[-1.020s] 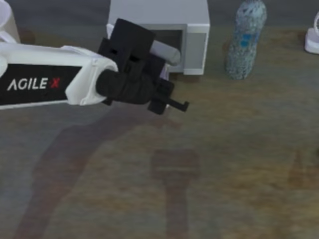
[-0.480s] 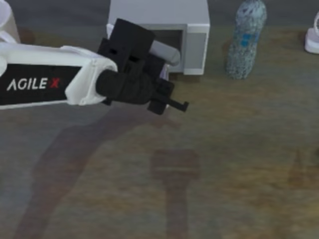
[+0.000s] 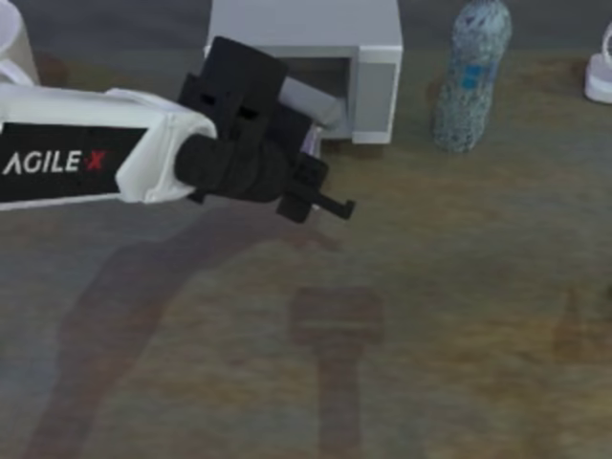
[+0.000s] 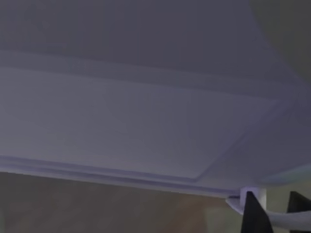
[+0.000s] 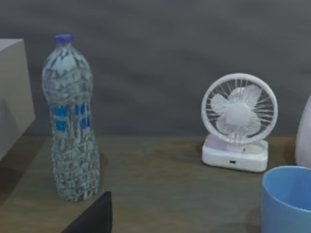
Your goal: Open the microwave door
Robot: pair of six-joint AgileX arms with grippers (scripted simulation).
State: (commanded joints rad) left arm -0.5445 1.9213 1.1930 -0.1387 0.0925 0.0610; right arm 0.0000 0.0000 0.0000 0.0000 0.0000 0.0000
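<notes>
Door-swing step in hand: the microwave door is already off the face of the microwave and angled out toward the left tool, with the dark cavity showing behind it. Left wrist view is filled by the door panel; the tool's dark fingertips sit either side of the white handle strip at the door's free edge, so the left tool reads as narrow and holding the handle. Judgement: next move needs a continued arc pull about the hinge, wrist turning with the door so the handle does not slip out. Left arm reaches in low and near-horizontal across the tabletop, wrist rolled, fingers pointing away from the arm toward the water bottle. Right tool not visible; only a dark edge shows in its wrist view.
</notes>
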